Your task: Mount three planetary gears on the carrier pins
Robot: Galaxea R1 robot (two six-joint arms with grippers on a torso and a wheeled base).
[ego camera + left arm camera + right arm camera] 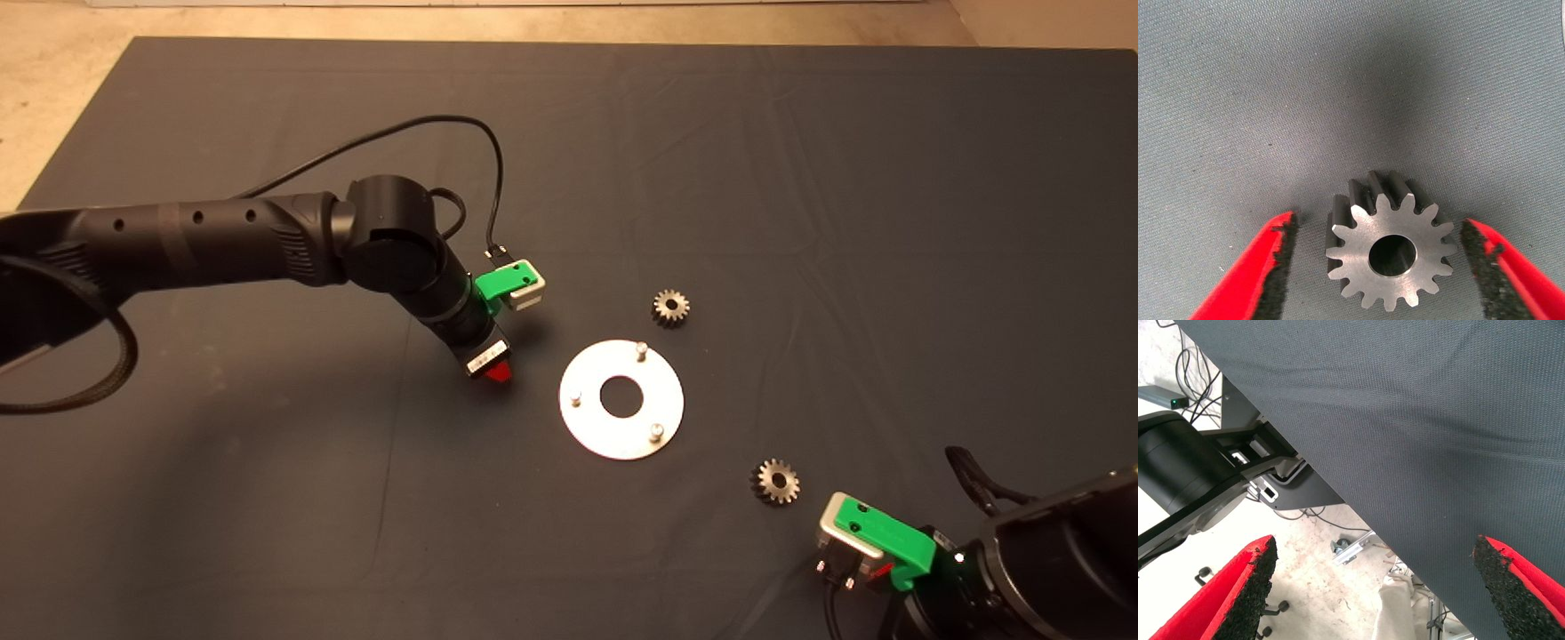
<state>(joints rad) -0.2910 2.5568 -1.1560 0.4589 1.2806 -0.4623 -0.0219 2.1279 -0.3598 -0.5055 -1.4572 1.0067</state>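
We log the left gripper (1381, 267) low over the mat (800, 178) left of the disc (621, 399), fingers spread around a steel gear (1390, 250), not touching; only its wrist view shows this gear. Carrier pins (641, 350) bare. Two gears (670, 308) lie nearby. Right gripper (1381, 593) parked, spread, empty.

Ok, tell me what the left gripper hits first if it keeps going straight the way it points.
Most likely the planetary gear lying on the mat: it sits between the open left gripper fingers, untouched. How far off the gear is cannot be judged. The right gripper waits, open, at the mat's edge.
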